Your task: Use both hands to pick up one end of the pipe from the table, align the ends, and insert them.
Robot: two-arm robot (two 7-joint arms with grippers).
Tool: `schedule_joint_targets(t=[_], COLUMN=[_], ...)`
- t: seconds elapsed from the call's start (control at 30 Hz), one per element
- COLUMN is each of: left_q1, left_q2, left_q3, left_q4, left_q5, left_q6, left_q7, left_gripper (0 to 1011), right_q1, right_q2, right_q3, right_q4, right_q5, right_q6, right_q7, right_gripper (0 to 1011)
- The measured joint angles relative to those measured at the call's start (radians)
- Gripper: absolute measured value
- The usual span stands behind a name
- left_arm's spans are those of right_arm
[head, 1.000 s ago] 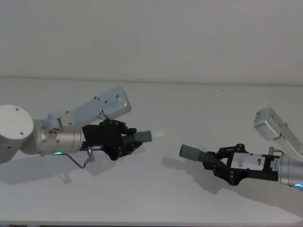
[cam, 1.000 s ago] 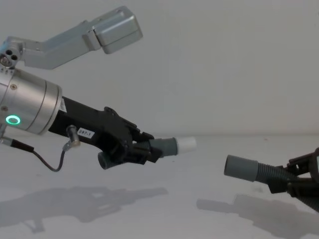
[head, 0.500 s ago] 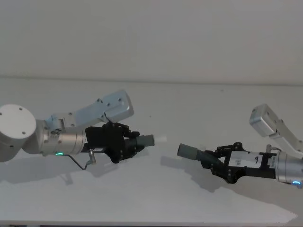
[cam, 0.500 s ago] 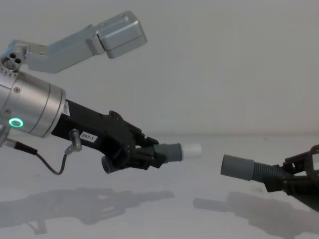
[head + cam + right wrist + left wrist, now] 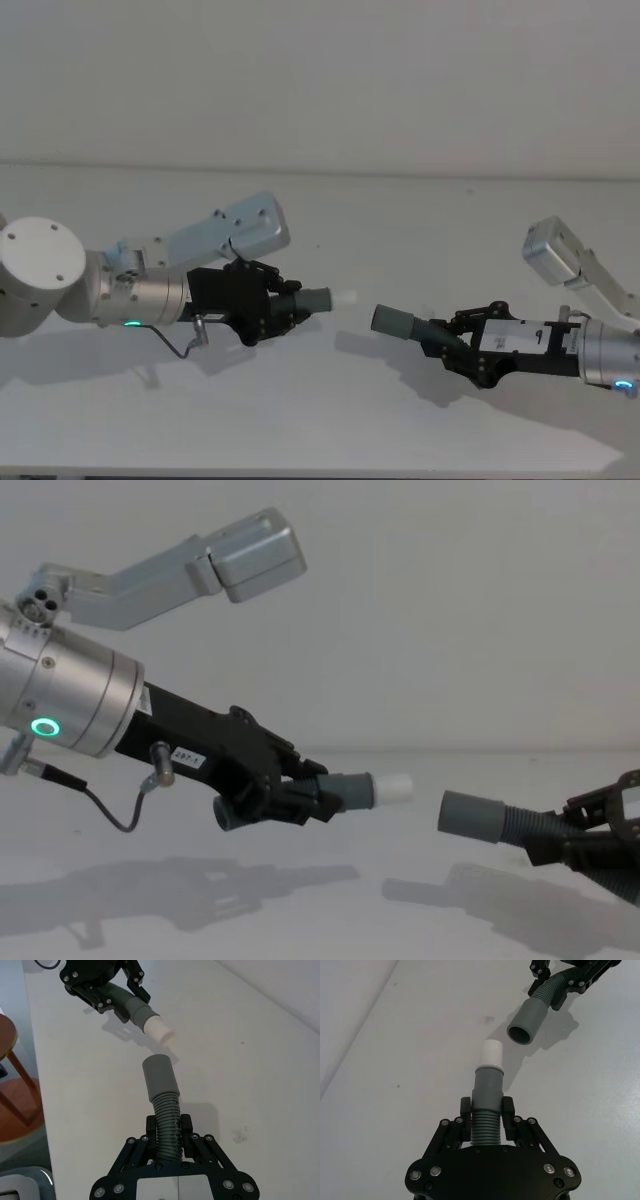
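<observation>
Two pipe pieces hang above the table (image 5: 330,410), collars facing with a small gap between them. One, with the white tip (image 5: 393,787), is clenched at its ribbed part by the left tool (image 5: 272,308). Its partner, the wider sleeve (image 5: 472,814), sits slightly lower, clenched in the right tool (image 5: 462,345).

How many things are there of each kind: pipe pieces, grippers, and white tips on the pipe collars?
Pipe pieces: 2 (narrow-collar piece, wide-sleeve piece)
Grippers: 2 (left gripper, right gripper)
White tips: 1 (white tip)
Total: 5
</observation>
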Motion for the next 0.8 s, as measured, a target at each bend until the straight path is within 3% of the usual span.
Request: schedule_joint_targets(t=[0.8], left_q1=[-0.034], left_q2=[-0.015], left_q3=[0.034], left_q4=[0.04], left_q5=[-0.011], left_q6=[-0.016], left_q7=[-0.01], left_gripper=[353], right_q1=[0.028], right_q2=[-0.005], right_q3=[-0.025], right_q4=[0.01], right_q5=[0.015], right_q6=[0.027], right_q7=[-0.013], right_gripper=[284])
